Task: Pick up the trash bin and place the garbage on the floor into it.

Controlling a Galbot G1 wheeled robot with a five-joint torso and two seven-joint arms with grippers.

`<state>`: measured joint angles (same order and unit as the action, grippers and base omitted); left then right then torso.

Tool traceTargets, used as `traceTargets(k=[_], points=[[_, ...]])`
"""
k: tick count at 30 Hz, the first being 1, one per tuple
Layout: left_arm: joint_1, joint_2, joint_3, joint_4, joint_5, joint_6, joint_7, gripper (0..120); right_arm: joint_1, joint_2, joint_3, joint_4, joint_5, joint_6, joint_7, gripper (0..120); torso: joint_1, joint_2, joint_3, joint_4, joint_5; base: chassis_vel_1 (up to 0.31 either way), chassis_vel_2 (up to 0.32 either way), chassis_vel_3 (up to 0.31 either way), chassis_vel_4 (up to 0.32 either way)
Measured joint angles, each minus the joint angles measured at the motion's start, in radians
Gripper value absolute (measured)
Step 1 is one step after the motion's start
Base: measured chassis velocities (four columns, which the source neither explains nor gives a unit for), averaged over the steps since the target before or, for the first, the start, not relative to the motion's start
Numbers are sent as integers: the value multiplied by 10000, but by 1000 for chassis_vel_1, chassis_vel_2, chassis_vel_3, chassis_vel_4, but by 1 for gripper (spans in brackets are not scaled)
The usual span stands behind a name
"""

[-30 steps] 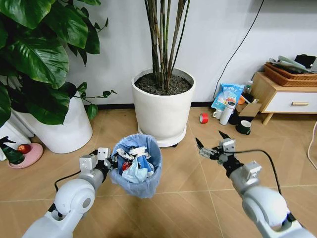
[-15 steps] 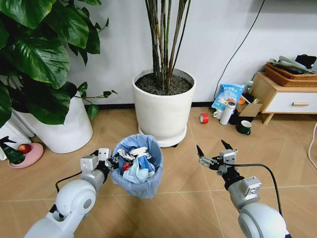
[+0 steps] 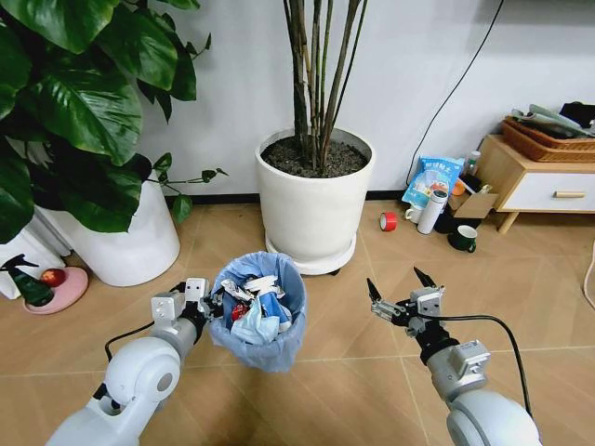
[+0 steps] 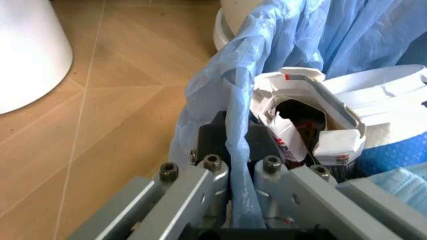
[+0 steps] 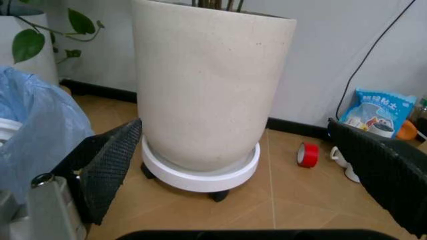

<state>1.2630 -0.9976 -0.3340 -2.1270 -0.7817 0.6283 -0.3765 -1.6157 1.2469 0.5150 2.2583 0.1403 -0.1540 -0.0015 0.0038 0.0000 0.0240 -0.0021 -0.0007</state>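
Gripping trash bin (image 3: 257, 316) rim: left gripper (image 3: 206, 302) (right gripper (image 3: 402, 294) open).

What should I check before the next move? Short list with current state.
1. Left gripper clamped on the bin rim: ok, its fingers pinch the blue bag edge.
2. Right gripper free: ok, open and holding nothing.
3. Garbage inside bin: ok, paper and a mask sit in it.
4. Floor near bin clear of litter: ok in the head view; behind the pot cannot tell.
5. Bin lifted off the floor: cannot tell.
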Motion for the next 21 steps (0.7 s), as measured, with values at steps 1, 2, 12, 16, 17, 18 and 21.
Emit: traceTargets(k=[1,2,12,16,17,18,21], points=[[0,1,0,-2,0,0,1,0,1,-2,-1,0,0,1,-1,100,0,0,0,-1,-1,101,13,-96,-25],[0,2,-1,-2,-1,0,3,0,3,-3,-2,0,0,1,-1,100,0,0,0,-1,-1,87,13,-96,-24],[-2,5,-1,-9,-3,-1,7,0,17,-10,-8,-1,14,1,-4,100,0,0,0,-1,0,82,14,-79,-22],[-3,5,-1,-9,-4,-1,7,0,18,-12,-12,-3,18,1,-5,100,0,0,0,-1,-2,79,26,-81,-34],[-3,5,-1,-9,-4,-1,7,0,18,-12,-12,-3,18,1,-5,100,0,0,0,-1,-2,101,32,-88,-29],[-3,5,-1,-9,-4,-1,6,0,19,-12,-12,-3,19,1,-5,100,0,0,0,-1,1,101,36,-97,-29],[-3,5,-1,-9,-4,-1,7,0,21,-13,-12,-5,21,1,-5,100,0,0,0,-1,0,78,30,-95,-25]])
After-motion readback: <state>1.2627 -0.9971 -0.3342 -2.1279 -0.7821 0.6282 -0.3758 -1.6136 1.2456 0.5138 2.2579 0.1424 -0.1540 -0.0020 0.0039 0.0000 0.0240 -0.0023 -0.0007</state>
